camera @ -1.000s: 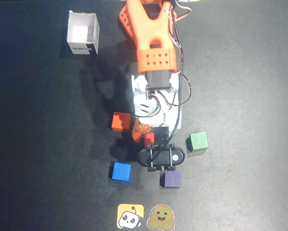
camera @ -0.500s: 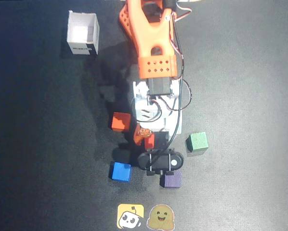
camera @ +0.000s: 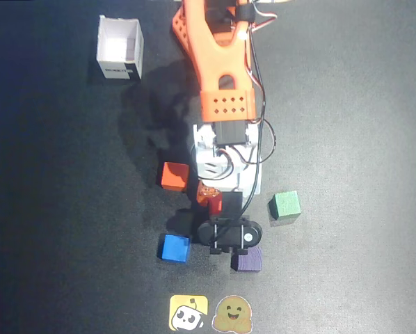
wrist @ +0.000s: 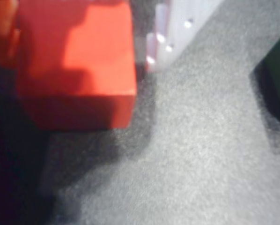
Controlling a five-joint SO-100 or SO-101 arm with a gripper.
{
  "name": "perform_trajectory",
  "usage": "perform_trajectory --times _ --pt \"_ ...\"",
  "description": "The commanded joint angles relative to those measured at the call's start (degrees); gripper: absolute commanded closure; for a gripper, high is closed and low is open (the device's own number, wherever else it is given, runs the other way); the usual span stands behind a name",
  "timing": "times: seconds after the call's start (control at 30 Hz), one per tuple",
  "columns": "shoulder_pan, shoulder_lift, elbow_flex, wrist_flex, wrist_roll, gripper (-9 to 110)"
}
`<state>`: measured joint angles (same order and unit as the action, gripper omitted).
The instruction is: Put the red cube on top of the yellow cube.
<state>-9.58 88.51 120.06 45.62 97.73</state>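
Gripper (camera: 211, 200) is closing around the red cube (camera: 215, 203), near the orange-red cube (camera: 174, 176) in the overhead view.

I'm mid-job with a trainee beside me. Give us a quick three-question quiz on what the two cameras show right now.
1. True or false: a yellow cube can be seen in the overhead view.
2. In the overhead view, which cube lies nearest the white box? A) blue B) orange-red C) green
3. Fill in: in the wrist view, the cube filling the upper left is ___.

Key
1. False. The only yellow thing in sight is the flat yellow sticker at the bottom edge.
2. B, the orange-red cube.
3. Red: it is the red cube.
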Motion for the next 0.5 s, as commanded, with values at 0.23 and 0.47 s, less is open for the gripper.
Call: perform_trajectory --times 0.23,0.47 --pt "-0.35 0.18 1.41 -3.87 1.41 82" --pt "-0.35 0.18 2.64 -6.94 1.76 82"
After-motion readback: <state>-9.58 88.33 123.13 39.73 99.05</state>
